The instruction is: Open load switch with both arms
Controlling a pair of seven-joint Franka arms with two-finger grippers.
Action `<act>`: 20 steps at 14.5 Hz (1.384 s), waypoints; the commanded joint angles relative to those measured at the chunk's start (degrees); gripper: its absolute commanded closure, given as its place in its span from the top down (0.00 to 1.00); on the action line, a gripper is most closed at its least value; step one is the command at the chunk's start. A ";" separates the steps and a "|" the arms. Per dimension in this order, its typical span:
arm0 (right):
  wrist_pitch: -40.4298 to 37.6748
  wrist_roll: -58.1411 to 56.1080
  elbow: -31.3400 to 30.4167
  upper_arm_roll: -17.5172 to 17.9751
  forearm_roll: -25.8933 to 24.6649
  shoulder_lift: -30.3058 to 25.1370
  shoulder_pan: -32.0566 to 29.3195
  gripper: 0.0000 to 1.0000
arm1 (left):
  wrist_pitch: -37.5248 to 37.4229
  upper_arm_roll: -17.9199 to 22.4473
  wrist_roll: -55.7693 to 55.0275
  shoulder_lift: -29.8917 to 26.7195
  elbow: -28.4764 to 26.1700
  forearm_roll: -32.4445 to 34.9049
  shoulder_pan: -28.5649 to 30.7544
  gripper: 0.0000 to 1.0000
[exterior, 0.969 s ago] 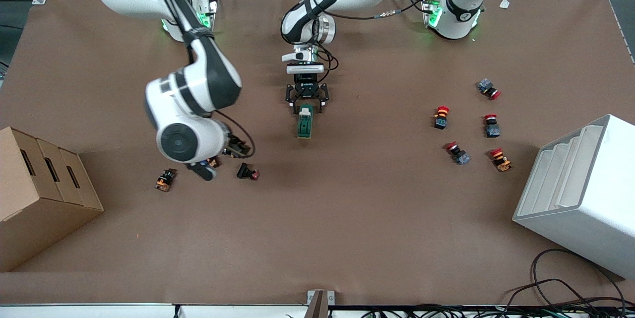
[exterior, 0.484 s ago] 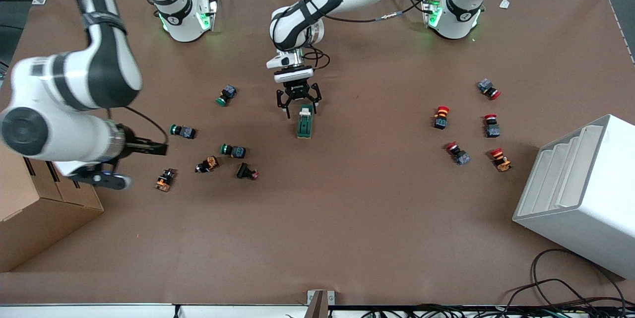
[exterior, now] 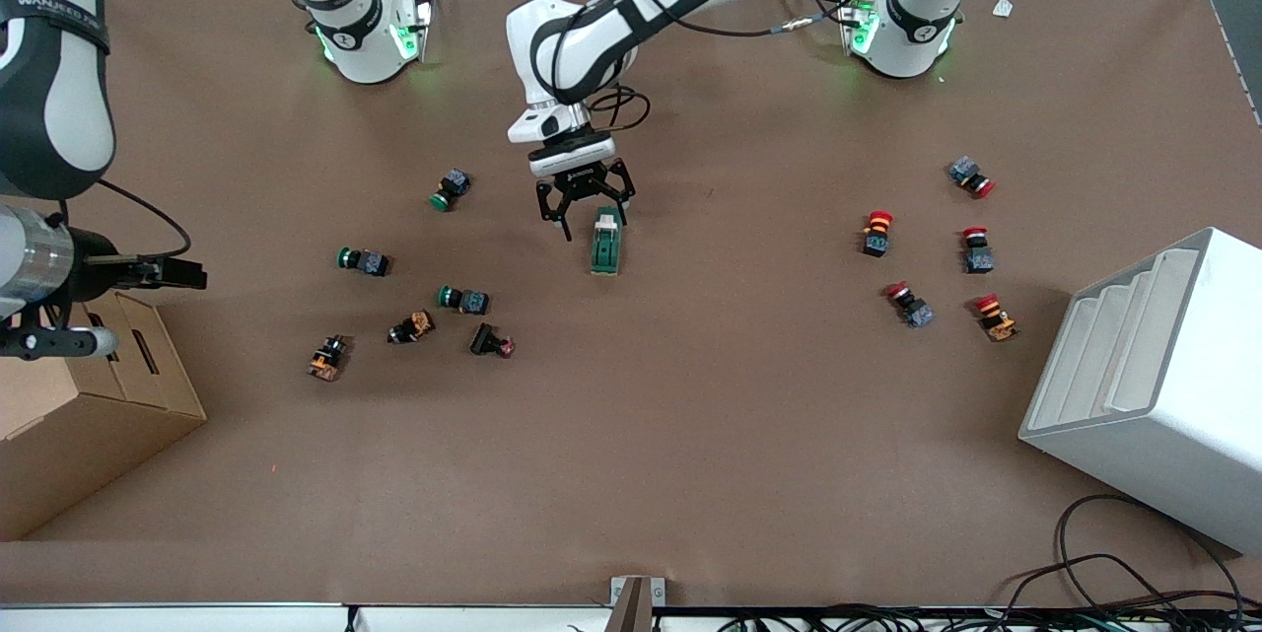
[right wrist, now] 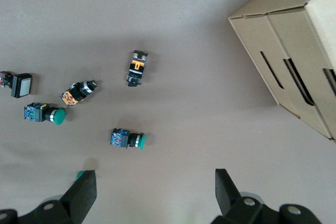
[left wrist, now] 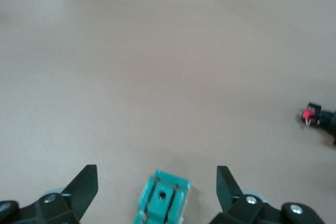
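The load switch [exterior: 605, 245] lies on the brown table, a dark-green block with its white lever [exterior: 607, 217] at the end nearer the arm bases. My left gripper [exterior: 589, 211] hangs open well above that lever end. In the left wrist view the switch [left wrist: 161, 202] sits between the spread fingers [left wrist: 86, 183] without touching them; the left gripper [left wrist: 156, 174] holds nothing. My right gripper [exterior: 182, 273] is high in the air over the cardboard box end of the table. The right gripper [right wrist: 155, 182] is open and empty, with pushbuttons far below it.
A cardboard box [exterior: 89, 415] [right wrist: 294, 40] stands at the right arm's end and a white rack [exterior: 1154, 386] at the left arm's end. Green and orange pushbuttons [exterior: 463, 299] [right wrist: 127, 138] lie scattered toward the right arm's end, and red-capped ones [exterior: 877, 233] toward the rack.
The right arm swung away from the pushbuttons toward the cardboard box and rose. The left gripper rose and shifted slightly toward the right arm's end, staying open over the switch's lever end.
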 commanded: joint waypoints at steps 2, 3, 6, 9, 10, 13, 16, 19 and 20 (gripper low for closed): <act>-4.64 -0.44 2.27 1.45 -2.22 -0.97 -0.82 1.00 | 0.34 -6.23 17.02 -7.56 -0.33 -11.05 12.48 1.00; -4.91 -0.44 2.88 1.45 -2.22 -0.97 -0.74 1.00 | 0.34 -6.59 21.95 -9.32 -0.33 -14.30 15.30 1.00; -5.00 -0.27 3.06 1.45 -1.95 -0.97 -0.39 1.00 | 0.34 -8.08 36.63 -15.03 0.71 -25.11 24.43 1.00; -5.87 -0.18 2.72 1.71 -2.04 -1.58 -0.12 1.00 | 0.34 -8.44 50.78 -20.13 1.42 -35.93 34.37 1.00; -7.18 -0.35 2.89 1.63 -1.17 -1.67 -0.56 1.00 | 0.17 -9.22 55.44 -21.89 1.42 -39.09 38.14 1.00; -7.02 -0.44 1.93 1.45 0.68 -4.04 -0.74 1.00 | -2.37 -10.11 67.75 -24.97 1.42 -43.67 45.97 1.00; -7.02 -0.44 -0.70 1.54 0.95 -6.50 -0.65 1.00 | -3.97 -3.91 78.91 -30.67 1.16 -52.18 48.11 1.00; -6.32 -0.44 -4.57 1.63 1.47 -10.62 -0.30 1.00 | -7.37 8.92 93.93 -35.95 0.63 -61.69 44.78 1.00; -5.71 -0.44 -6.41 1.63 1.47 -12.64 -0.21 1.00 | -9.83 13.84 97.90 -37.36 0.63 -63.45 42.07 1.00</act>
